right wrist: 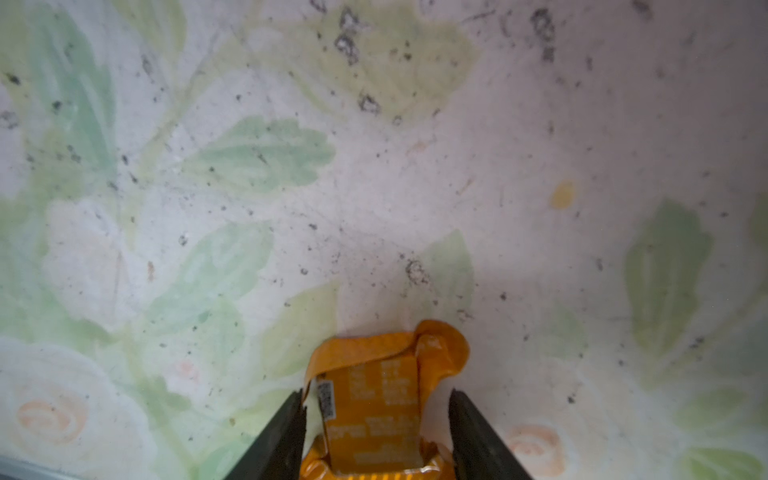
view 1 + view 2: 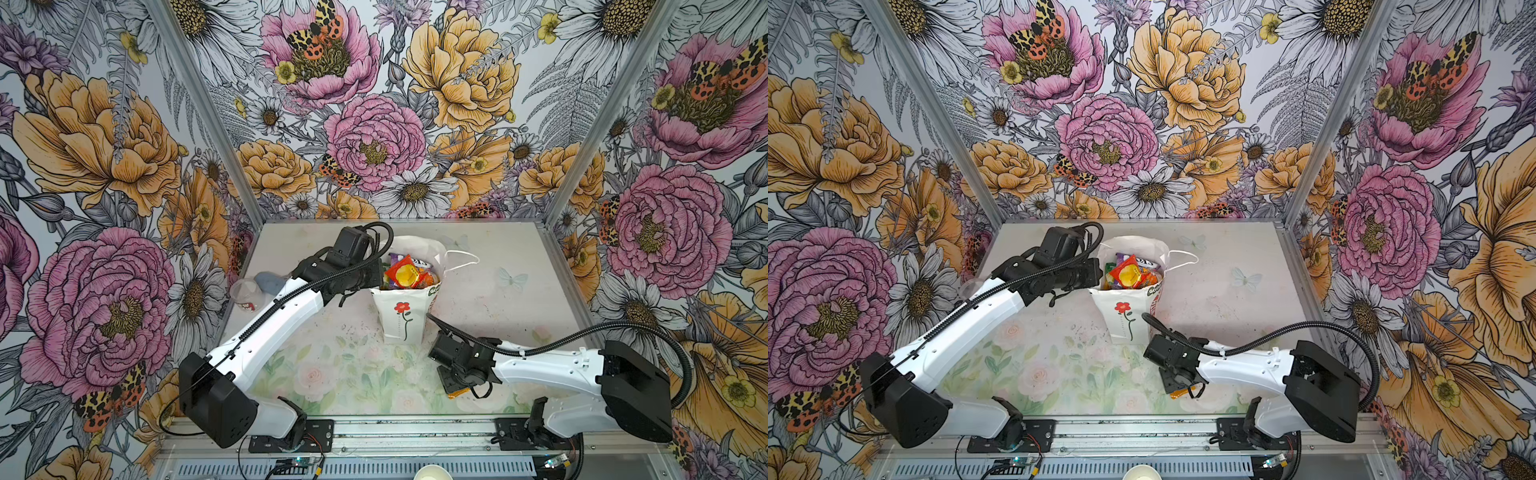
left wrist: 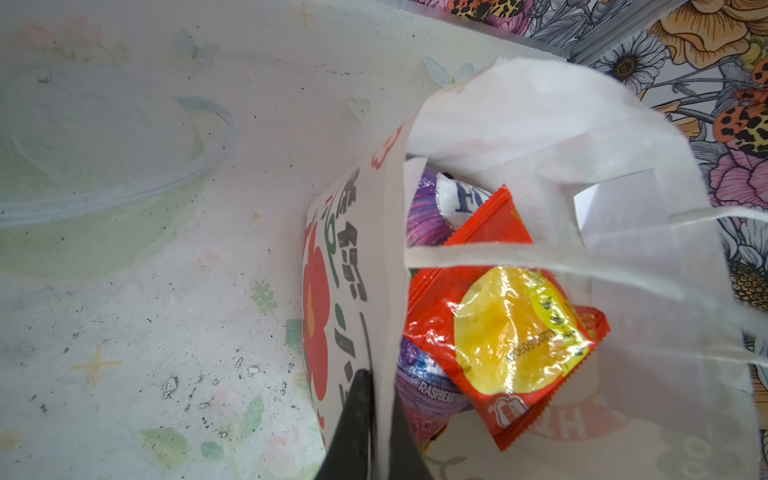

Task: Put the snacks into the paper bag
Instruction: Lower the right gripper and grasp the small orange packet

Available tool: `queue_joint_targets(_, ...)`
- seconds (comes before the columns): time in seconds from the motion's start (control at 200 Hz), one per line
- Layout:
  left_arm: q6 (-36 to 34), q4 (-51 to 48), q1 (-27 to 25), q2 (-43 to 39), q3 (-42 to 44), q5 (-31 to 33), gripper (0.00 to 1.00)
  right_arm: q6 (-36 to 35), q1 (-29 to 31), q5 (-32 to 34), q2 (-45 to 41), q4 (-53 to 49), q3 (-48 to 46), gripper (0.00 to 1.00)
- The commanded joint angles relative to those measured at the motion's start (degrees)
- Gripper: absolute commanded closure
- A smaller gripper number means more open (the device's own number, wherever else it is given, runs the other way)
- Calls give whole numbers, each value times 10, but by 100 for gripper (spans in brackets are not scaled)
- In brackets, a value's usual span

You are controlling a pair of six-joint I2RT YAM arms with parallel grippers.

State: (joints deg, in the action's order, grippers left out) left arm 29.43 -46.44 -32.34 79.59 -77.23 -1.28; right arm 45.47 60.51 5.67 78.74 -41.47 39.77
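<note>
The white paper bag (image 2: pixel 401 322) (image 2: pixel 1121 322) with the red flower stands upright at mid table, packed with snacks. A red and yellow packet (image 2: pixel 405 276) (image 3: pixel 511 332) lies on top, over purple ones (image 3: pixel 424 216). My left gripper (image 2: pixel 379 286) (image 3: pixel 378 386) is shut on the bag's left wall at the rim, one finger outside and one inside. Near the front right, my right gripper (image 2: pixel 455 388) (image 1: pixel 376 394) points down at a small orange packet (image 1: pixel 374 365) (image 2: pixel 1177 394) lying on the table. Its open jaws straddle the packet, with a gap on one side.
A clear plastic cup (image 2: pixel 247 293) with a red label lies on its side at the left table edge, beside a grey-blue lump (image 2: pixel 272 280). The bag's cord handle (image 2: pixel 461 259) droops to the right. The left arm reaches across the table's left half.
</note>
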Motion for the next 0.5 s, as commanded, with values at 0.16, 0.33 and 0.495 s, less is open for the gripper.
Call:
queue_joint_targets(0.16, -14, 25, 4, -17, -4, -1, 92, 19, 6, 28, -18, 4, -7, 64)
queue_joint_targets(0.33, -14, 25, 3, -17, -4, -1, 92, 36, 5, 45, -67, 4, -13, 65)
queue_joint_targets(0.495, -13, 25, 3, -16, -5, -2, 92, 50, -14, 60, -150, -8, -23, 66)
